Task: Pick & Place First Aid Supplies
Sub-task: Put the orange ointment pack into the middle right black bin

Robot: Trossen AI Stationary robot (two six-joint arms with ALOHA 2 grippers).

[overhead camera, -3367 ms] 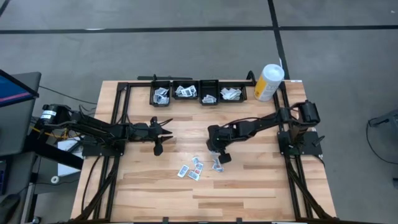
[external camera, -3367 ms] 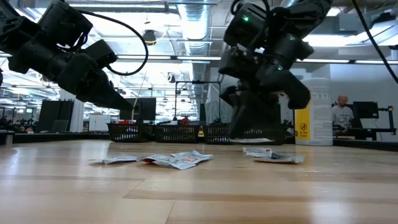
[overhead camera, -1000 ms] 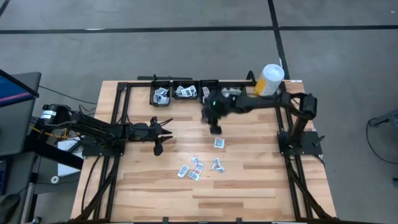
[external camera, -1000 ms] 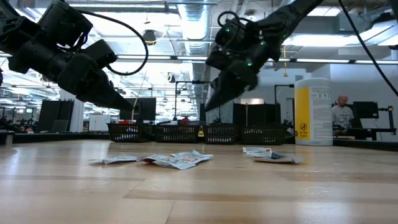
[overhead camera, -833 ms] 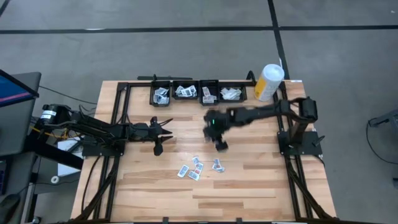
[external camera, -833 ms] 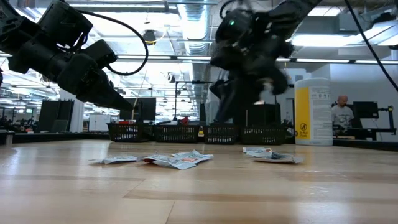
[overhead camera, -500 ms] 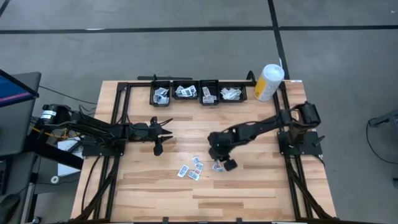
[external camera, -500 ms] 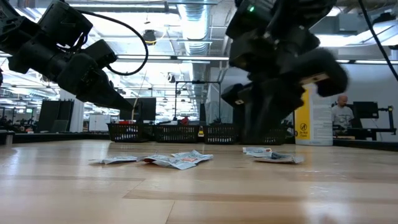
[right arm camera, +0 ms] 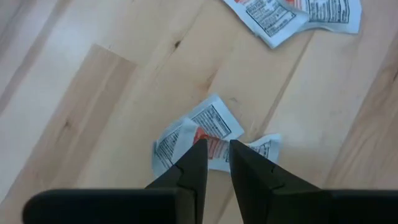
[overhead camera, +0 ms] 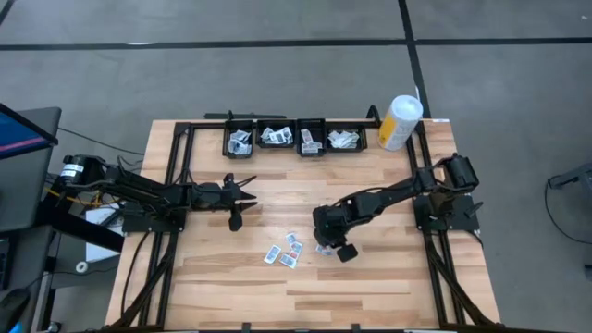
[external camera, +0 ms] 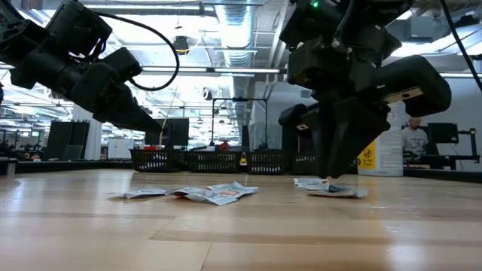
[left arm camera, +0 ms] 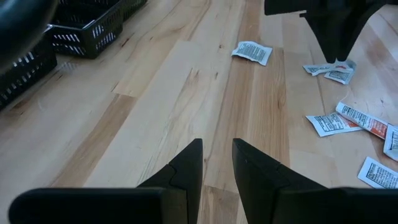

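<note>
Right gripper (overhead camera: 324, 247) low over mid-bench, fingertips (right arm camera: 198, 155) narrowly parted, pointed down at a crumpled packet (right arm camera: 198, 134) with red print, gripping nothing; in the low view tips right at the packets (external camera: 329, 188), contact unclear; small scatter of loose packets (overhead camera: 285, 252) just beside it, toward the bench's near edge; one packet (left arm camera: 252, 51) alone, apart from the rest, in the left wrist view; four black bins (overhead camera: 295, 139) in a row along the far edge, packets inside; white-and-yellow canister (overhead camera: 400, 122) at the far right corner; left gripper (overhead camera: 242, 199) waiting over the bench's left half, fingers (left arm camera: 186, 171) narrowly apart, empty.
</note>
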